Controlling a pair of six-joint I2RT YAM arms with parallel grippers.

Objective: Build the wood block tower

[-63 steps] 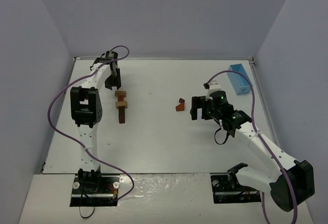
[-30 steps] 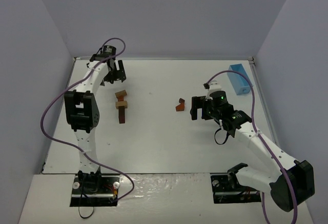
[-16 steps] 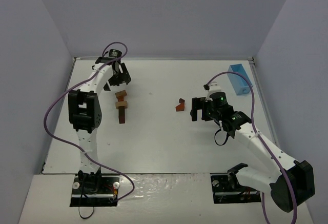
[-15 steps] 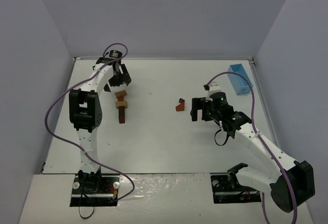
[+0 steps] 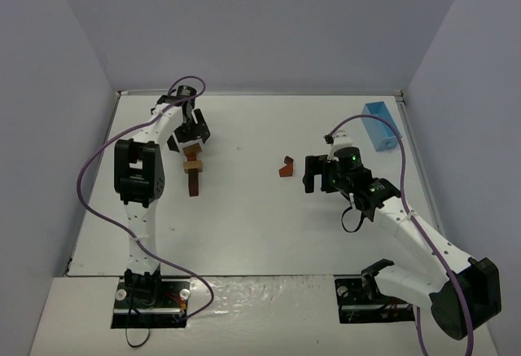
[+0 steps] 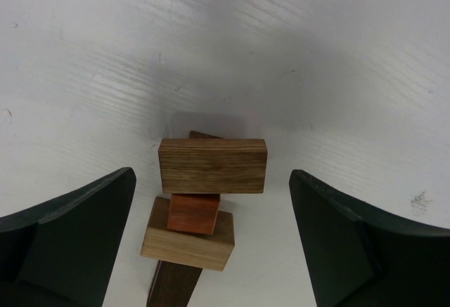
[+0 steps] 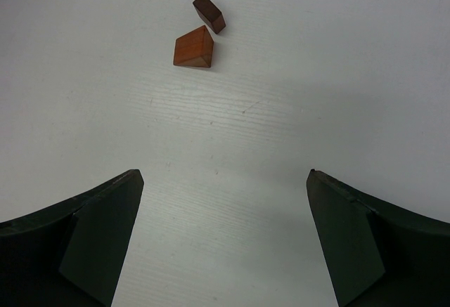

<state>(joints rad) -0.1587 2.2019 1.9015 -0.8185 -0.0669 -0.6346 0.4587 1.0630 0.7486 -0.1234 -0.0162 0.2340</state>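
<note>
Left gripper (image 6: 211,175): released, its two dark fingers (image 6: 77,230) spread wide on either side of the tower (image 5: 192,173) and touching nothing. The gripper hangs directly above the tower, pointing down at it.

Tower: stands on the white table (image 5: 244,226), on the left half. From the top it consists of a mid-brown top block (image 6: 212,166) lying crosswise, a small red cube (image 6: 193,213), a pale block (image 6: 188,240), and a dark post (image 6: 176,289) at the bottom. The pale block sits slightly askew to the top block.

Right gripper (image 7: 225,173): released, jaws wide apart with only bare table between them. It is well to the right of the tower.

Loose pieces: a red-brown wedge (image 7: 194,48) and a small dark block (image 7: 209,12), just beside each other, lie between the tower and the right gripper, nearer the gripper.

A light blue box (image 5: 379,125) lies far to the right of the tower, at the table's edge.
</note>
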